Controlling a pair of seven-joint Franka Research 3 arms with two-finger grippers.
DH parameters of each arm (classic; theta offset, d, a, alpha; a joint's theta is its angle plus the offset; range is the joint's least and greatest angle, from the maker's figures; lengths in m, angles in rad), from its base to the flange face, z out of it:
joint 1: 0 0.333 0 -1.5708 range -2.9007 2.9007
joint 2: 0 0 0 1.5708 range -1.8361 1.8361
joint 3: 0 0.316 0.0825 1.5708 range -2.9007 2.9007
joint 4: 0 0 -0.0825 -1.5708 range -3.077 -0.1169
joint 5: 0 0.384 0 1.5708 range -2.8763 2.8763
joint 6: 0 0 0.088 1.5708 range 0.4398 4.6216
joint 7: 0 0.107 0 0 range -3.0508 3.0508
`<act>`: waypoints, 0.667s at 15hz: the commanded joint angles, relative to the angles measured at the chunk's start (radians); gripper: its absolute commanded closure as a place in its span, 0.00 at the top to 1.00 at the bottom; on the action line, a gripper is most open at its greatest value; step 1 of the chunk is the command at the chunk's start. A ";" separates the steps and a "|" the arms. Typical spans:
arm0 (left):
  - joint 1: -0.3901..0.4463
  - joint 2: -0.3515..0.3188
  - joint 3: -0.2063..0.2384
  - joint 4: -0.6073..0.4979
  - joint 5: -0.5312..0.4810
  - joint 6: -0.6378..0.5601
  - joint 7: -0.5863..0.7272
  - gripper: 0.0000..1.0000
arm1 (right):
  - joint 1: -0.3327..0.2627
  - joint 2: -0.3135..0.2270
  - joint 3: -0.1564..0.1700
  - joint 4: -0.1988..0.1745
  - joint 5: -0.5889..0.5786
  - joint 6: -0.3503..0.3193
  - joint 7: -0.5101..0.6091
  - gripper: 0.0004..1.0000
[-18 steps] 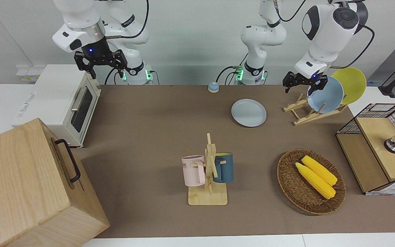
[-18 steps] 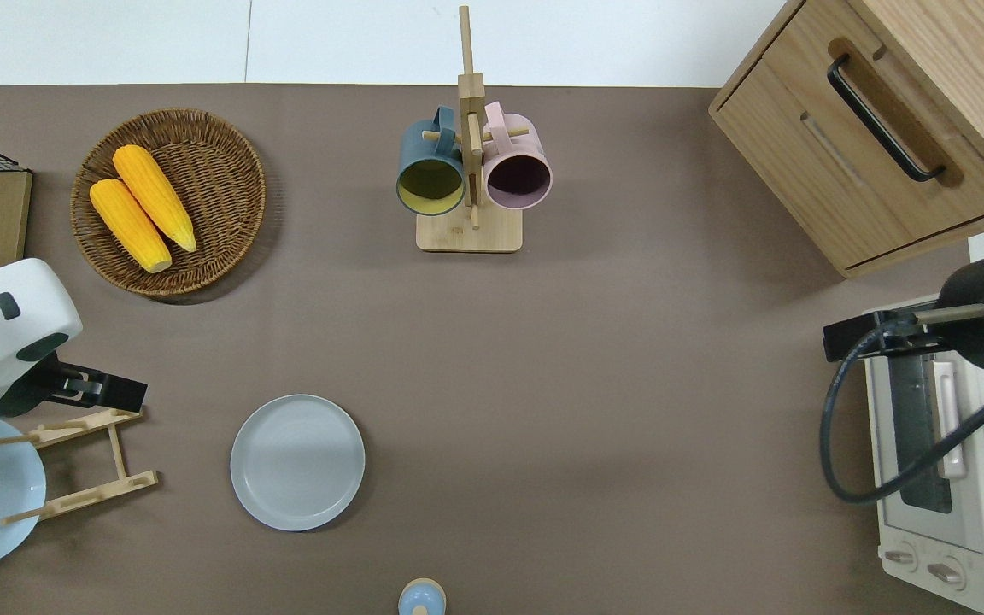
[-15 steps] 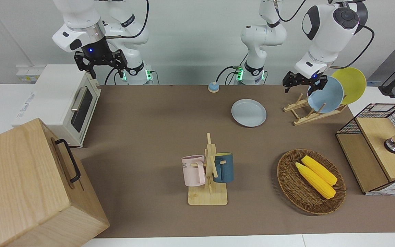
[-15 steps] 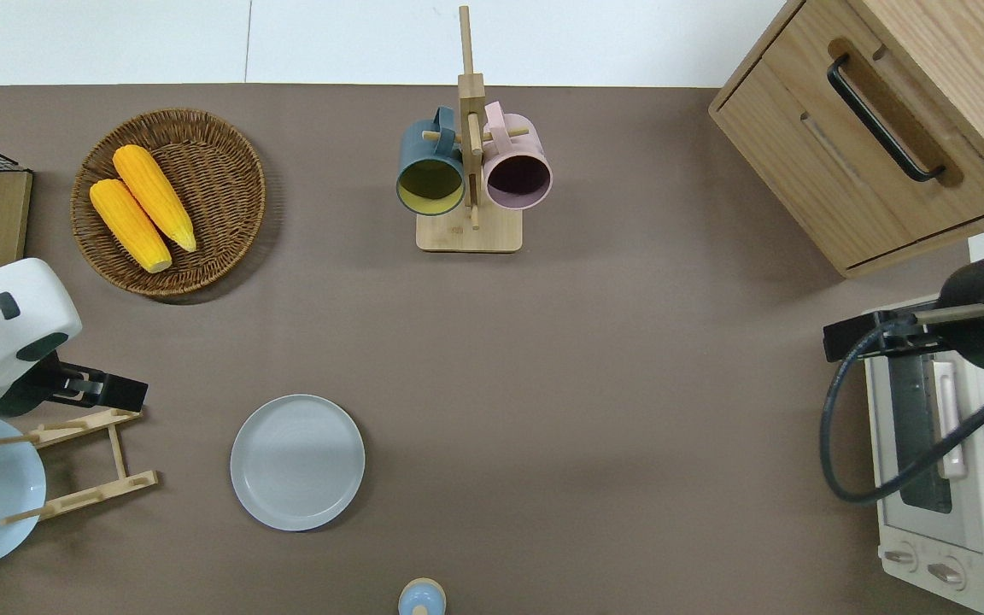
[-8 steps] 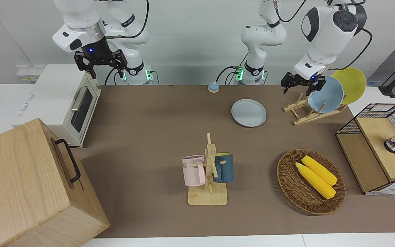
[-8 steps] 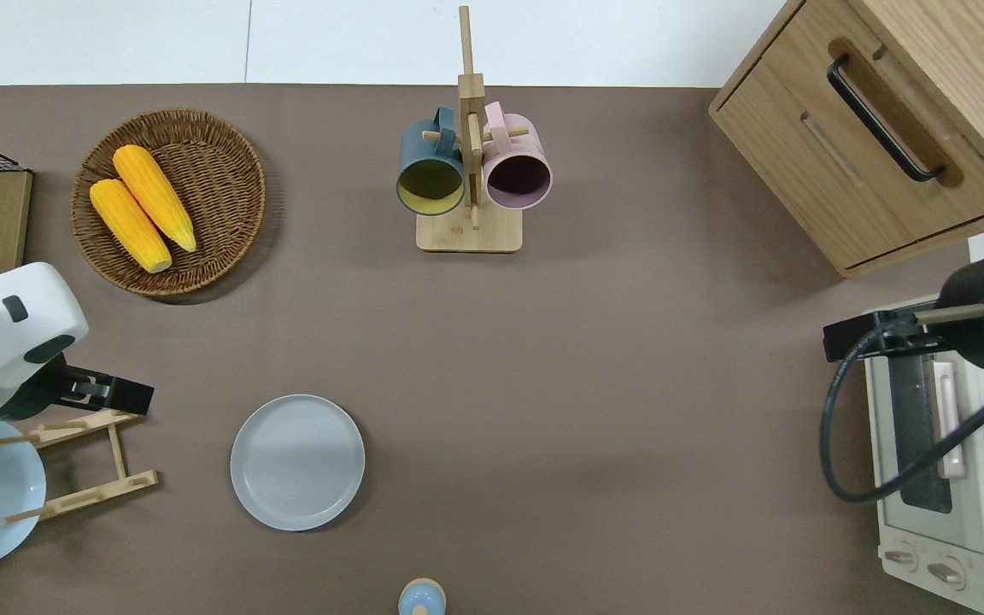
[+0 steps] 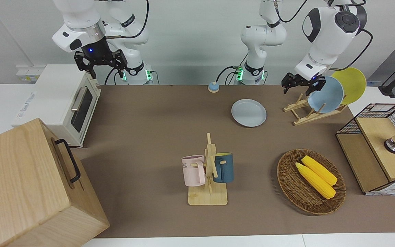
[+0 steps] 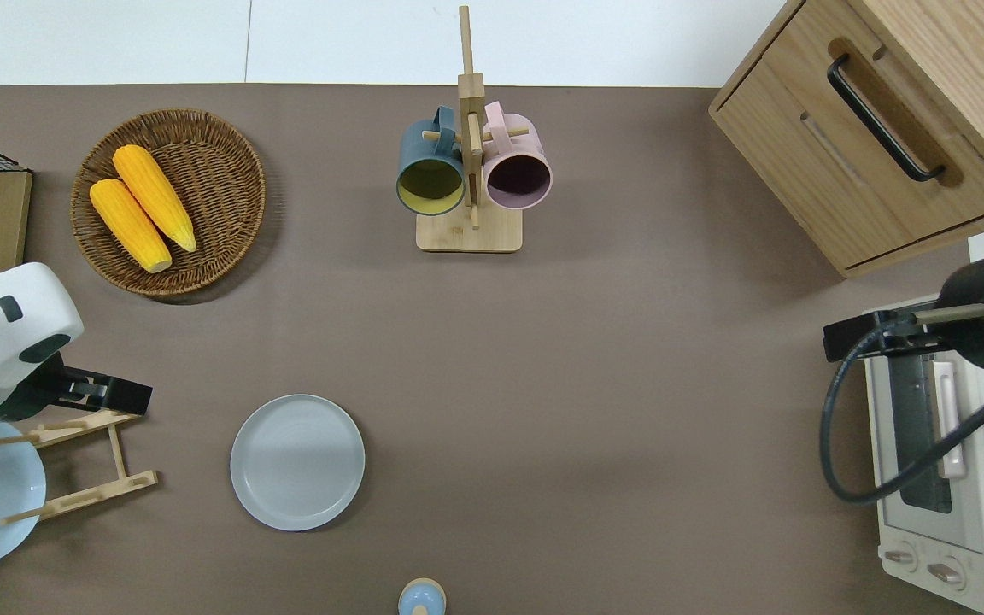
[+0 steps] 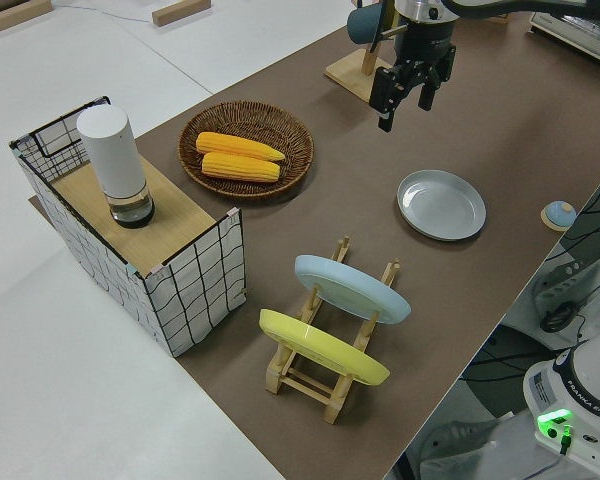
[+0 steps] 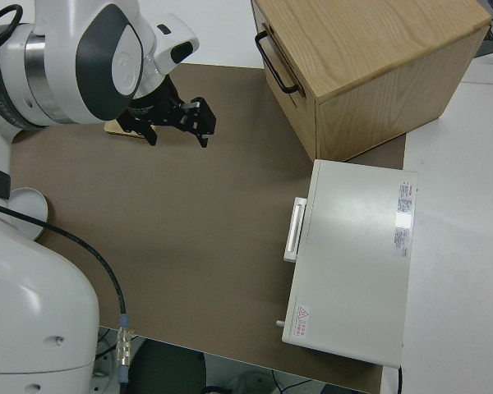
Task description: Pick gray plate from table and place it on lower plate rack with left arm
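Gray plate (image 8: 297,462) flat on table, apart from left gripper (image 8: 116,395), fingers spread and empty, over rack (image 8: 82,465) edge, right arm parked.

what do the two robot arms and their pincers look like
Both arms are glossy white with rounded segments. The left arm has dark gray round joint caps, a black cable looping off it, and a small black two-finger pincer with a blue light above. The right arm has a shiny silver wrist band, a black cable, and a wider black pincer with a blue light.
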 commanded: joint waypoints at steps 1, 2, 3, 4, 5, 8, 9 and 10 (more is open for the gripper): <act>-0.004 -0.030 0.000 -0.045 -0.013 0.015 -0.009 0.99 | -0.007 -0.002 0.005 0.006 0.007 -0.014 0.000 0.99; -0.007 -0.039 0.000 -0.065 -0.015 0.015 -0.011 0.99 | -0.007 -0.002 0.007 0.006 0.007 -0.014 0.000 0.99; -0.009 -0.052 0.000 -0.096 -0.015 0.033 -0.012 0.99 | -0.007 -0.002 0.005 0.006 0.007 -0.014 0.000 0.99; -0.009 -0.067 0.000 -0.134 -0.016 0.067 -0.012 0.99 | -0.007 -0.002 0.007 0.006 0.007 -0.014 0.000 0.99; -0.004 -0.085 0.003 -0.177 -0.021 0.097 -0.012 0.99 | -0.007 -0.002 0.007 0.006 0.007 -0.014 0.000 0.99; 0.002 -0.095 0.004 -0.230 -0.022 0.142 -0.012 0.99 | -0.007 -0.002 0.007 0.006 0.007 -0.014 0.000 0.99; 0.002 -0.095 0.004 -0.246 -0.022 0.157 -0.012 0.99 | -0.007 -0.002 0.005 0.006 0.007 -0.014 0.000 0.99; 0.002 -0.096 0.007 -0.262 -0.022 0.170 -0.012 0.99 | -0.007 -0.002 0.005 0.006 0.007 -0.014 0.000 0.99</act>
